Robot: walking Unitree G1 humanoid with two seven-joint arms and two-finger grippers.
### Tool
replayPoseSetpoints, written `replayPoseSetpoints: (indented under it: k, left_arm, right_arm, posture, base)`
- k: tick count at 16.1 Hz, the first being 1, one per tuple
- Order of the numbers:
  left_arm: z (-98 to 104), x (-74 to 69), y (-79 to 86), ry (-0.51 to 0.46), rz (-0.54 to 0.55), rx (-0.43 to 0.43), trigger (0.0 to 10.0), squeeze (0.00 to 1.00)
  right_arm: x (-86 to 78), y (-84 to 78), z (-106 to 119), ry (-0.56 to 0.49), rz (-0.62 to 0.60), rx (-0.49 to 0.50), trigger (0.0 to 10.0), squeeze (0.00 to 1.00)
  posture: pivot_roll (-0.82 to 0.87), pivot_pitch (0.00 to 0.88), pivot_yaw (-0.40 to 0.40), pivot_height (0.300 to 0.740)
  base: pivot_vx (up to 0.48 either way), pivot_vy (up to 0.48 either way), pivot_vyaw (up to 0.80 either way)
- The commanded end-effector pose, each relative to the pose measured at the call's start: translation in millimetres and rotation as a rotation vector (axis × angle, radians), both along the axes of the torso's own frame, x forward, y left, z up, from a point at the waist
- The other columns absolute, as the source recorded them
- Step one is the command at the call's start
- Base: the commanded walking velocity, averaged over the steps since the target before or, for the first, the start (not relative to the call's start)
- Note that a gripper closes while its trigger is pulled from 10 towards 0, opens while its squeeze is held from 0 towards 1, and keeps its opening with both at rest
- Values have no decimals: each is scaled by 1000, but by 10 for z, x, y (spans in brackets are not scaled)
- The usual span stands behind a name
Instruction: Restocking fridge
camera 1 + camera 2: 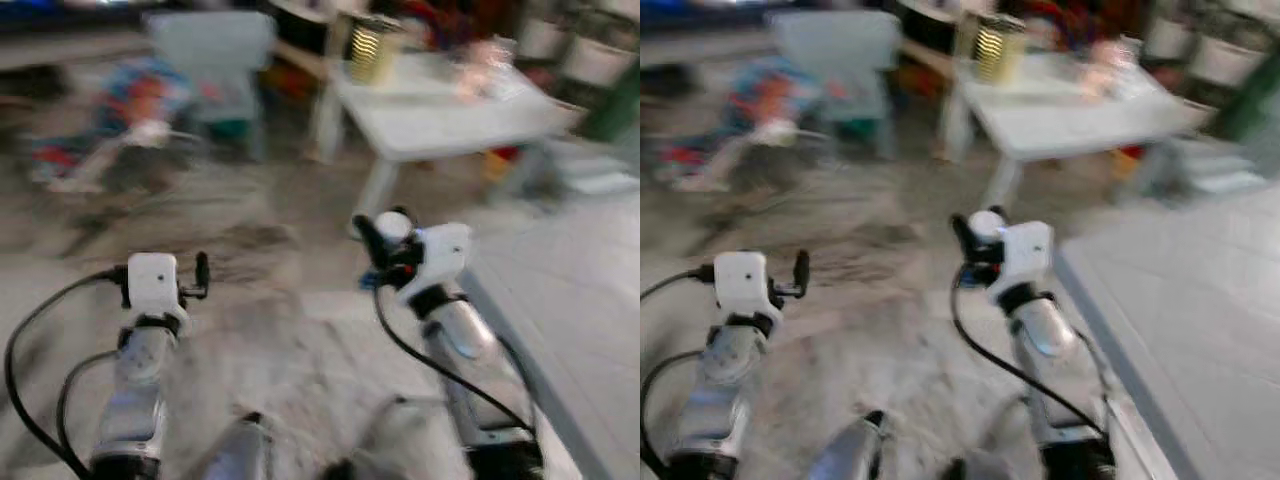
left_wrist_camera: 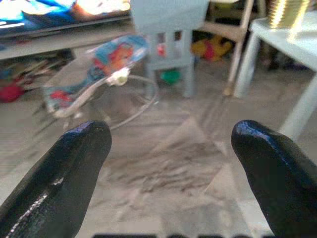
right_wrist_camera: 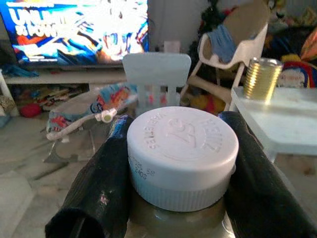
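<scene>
The right end effector [image 3: 178, 198] squeezes a bottle [image 3: 182, 156]; its white cap faces the wrist camera; the left end effector [image 2: 171, 163] is spread wide, holding nothing.

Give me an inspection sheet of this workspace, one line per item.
Surface: grey tiled floor, blurred.
Job's things: white-capped jar, clamped between black fingers.
Clutter: colourful baby bouncer; small blue chair.
Grippers: right gripper shut on the jar; left gripper open, holding nothing.
Cables: black cables loop beside both arms.
Surroundings: white table with gold can; lit screen.
</scene>
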State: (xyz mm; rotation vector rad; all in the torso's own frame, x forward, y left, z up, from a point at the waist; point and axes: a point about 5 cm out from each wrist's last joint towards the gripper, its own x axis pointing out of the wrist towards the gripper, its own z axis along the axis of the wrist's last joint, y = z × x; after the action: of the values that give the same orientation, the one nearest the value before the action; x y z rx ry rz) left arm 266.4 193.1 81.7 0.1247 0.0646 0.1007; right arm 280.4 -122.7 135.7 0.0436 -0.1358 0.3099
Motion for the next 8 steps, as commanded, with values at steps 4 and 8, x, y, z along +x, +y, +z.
replayPoseSetpoints:
  k: [4,8]
  left_arm:
    - [-127,-232,102,60,-2,61,10000,0]
    - [-71,-121,130,55,-16,37,10000,0]
  right_arm:
    - [-13,-346,-39,-25,-143,-51,10000,0]
    - [-13,-472,-100,-44,-240,-89,10000,0]
  posture:
    - [140,69,-74,740]
    - [137,39,-30,740]
  base:
    - [0,0,788]
    - [0,0,789]
